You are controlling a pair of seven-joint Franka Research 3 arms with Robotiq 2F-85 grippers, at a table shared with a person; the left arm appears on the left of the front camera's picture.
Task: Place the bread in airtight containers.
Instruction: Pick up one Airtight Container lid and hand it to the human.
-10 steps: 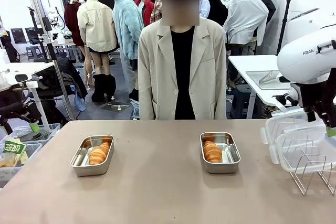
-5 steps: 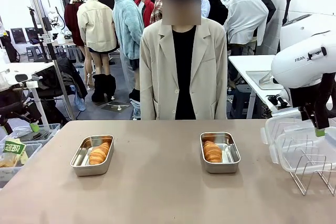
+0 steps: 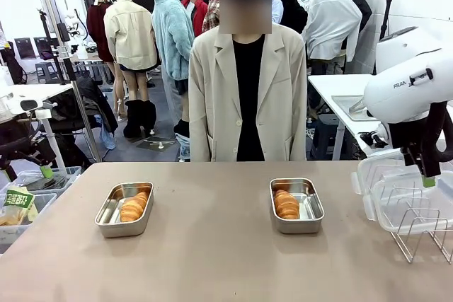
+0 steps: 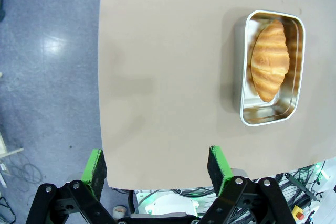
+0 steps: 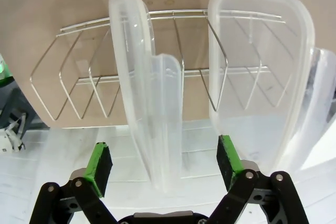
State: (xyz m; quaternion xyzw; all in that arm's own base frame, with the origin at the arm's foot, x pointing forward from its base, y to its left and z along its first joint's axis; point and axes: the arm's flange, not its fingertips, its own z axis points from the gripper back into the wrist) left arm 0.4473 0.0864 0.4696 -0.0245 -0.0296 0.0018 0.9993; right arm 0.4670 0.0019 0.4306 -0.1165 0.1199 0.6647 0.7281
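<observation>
Right fingers (image 5: 100, 163) shifted leftward over clear lids (image 5: 262, 61), spread wide, empty; left fingers (image 4: 95, 165) wide apart, holding nothing.

You have two rounded-corner steel tins lying flat and uncovered, well apart: left tin (image 3: 108, 211), right tin (image 3: 312, 207). Each holds one golden-brown ridged roll lengthwise: left roll (image 3: 134, 206) along its right wall, right roll (image 3: 286, 204) along its left wall. Two clear lids (image 3: 396, 196) stand on edge at far right

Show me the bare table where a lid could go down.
Bare: the stretch between the left tin and right tin, and the near strip in front of them. Crowded: the right end, with the wire rack and clear lids.
</observation>
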